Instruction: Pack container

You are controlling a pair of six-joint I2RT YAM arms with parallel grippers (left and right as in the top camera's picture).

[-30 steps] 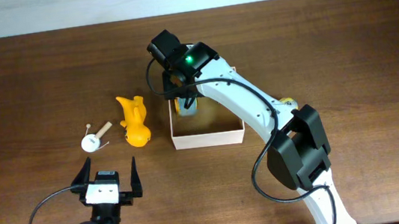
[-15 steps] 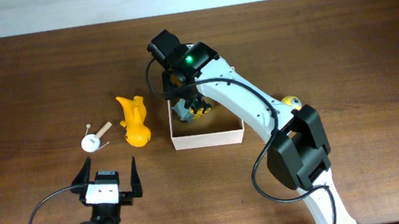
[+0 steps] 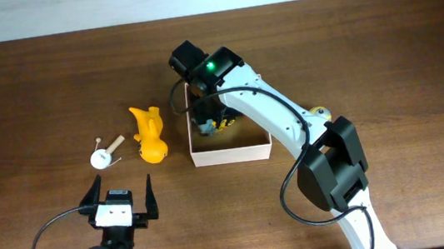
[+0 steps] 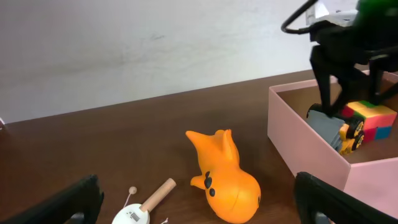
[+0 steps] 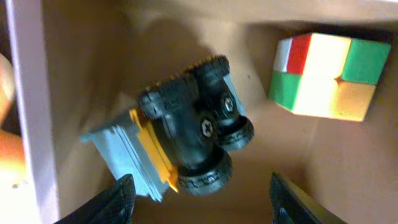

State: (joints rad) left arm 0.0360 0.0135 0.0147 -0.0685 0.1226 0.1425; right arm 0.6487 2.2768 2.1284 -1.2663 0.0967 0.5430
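Observation:
The container (image 3: 232, 151) is a square white box with a tan inside, at the table's middle. A grey and yellow toy truck (image 5: 180, 146) lies on its side in it, also seen in the left wrist view (image 4: 339, 130). A coloured cube (image 5: 326, 74) lies next to it. My right gripper (image 5: 199, 202) is open over the truck, inside the box, and touches nothing. My left gripper (image 3: 122, 201) is open and empty near the front edge. An orange duck toy (image 3: 149, 135) and a small white toy with a wooden handle (image 3: 104, 154) lie left of the box.
A yellow round object (image 3: 321, 113) lies partly hidden behind the right arm, to the right of the box. The box's pink-white wall (image 4: 298, 146) stands to the right of the duck (image 4: 224, 177) in the left wrist view.
The right gripper has let go of the toy truck, which now lies in the box. The gripper is open and stays over it. The left arm has not moved.

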